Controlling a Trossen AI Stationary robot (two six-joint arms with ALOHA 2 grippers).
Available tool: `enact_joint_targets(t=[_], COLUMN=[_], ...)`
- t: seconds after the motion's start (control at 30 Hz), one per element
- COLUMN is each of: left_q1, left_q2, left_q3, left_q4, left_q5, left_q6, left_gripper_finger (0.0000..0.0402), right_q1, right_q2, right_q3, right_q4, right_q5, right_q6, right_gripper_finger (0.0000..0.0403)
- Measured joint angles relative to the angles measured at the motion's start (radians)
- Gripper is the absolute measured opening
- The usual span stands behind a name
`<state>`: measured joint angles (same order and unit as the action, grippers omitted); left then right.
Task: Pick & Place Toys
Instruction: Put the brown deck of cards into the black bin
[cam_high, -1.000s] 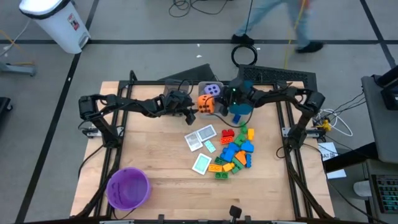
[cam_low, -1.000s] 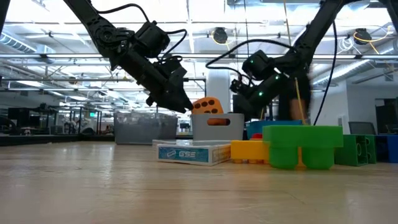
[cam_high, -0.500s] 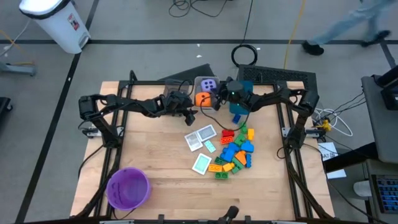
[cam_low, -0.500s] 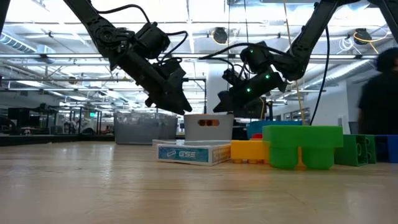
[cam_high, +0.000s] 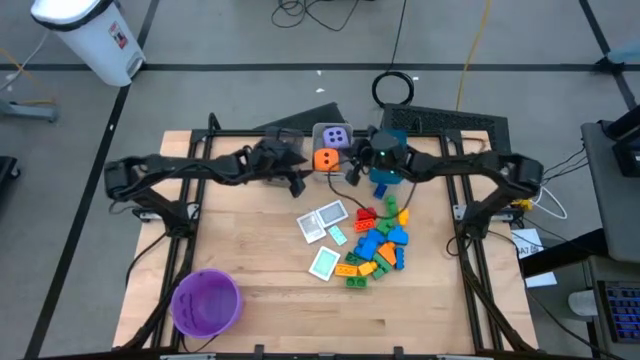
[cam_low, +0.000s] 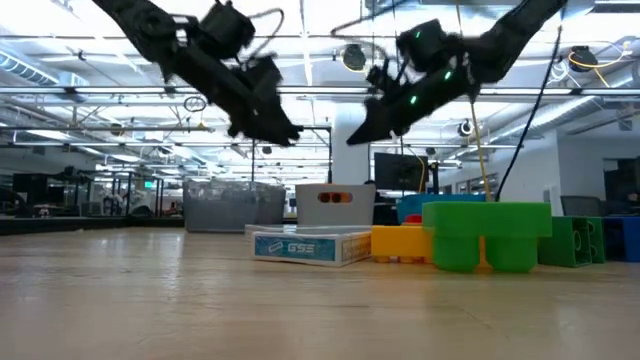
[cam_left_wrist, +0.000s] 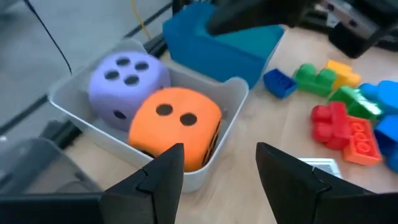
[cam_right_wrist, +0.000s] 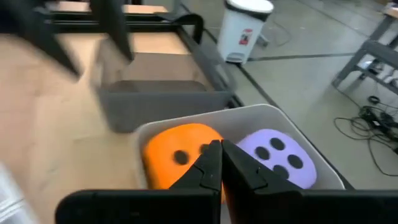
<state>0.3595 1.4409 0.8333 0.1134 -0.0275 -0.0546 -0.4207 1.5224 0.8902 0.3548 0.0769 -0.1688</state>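
The orange die and the purple die lie side by side inside the clear bin at the table's far edge; both show in the left wrist view. My left gripper hangs open and empty above the table, just left of the bin. My right gripper is shut and empty, raised over the bin's right side. White-and-teal cards and a heap of coloured bricks lie on the table nearer the front.
A blue bin stands right of the clear bin and a grey bin left of it. A purple bowl sits at the front left. Bare wood lies between the bowl and the cards.
The orange die, which stood above the clear bin's rim beside my left gripper, has dropped into the bin next to the purple die. My right gripper has stayed over the bin. Both grippers have then risen well above the bin.
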Motion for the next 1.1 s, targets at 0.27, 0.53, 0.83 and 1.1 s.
enact_joint_targets(t=[0.27,0.53,0.83,1.1], left_q1=[0.002,-0.044,-0.14,-0.106], left_q2=[-0.112,-0.111,0.015,0.014], left_q3=[-0.005,-0.158,-0.202,-0.203], left_q4=[-0.225,-0.122,-0.127,-0.151], left_q5=[-0.096,0.02,-0.093,-0.267], left_q6=[0.017,-0.081,-0.158,-0.138], left_gripper_finger=[0.0207,0.0207,0.0207,0.0207], right_q1=[0.022,0.126,0.216,0.284], right_q2=[-0.055,-0.072,-0.089,-0.132], right_q3=[-0.071,-0.152,-0.17,-0.169], right_q4=[-0.074,0.087,0.129,0.112], right_q5=[-0.12,-0.155,-0.153,-0.15], right_q6=[0.057,0.097,0.108,0.109], right_gripper_finger=[0.0,0.0,0.0,0.0])
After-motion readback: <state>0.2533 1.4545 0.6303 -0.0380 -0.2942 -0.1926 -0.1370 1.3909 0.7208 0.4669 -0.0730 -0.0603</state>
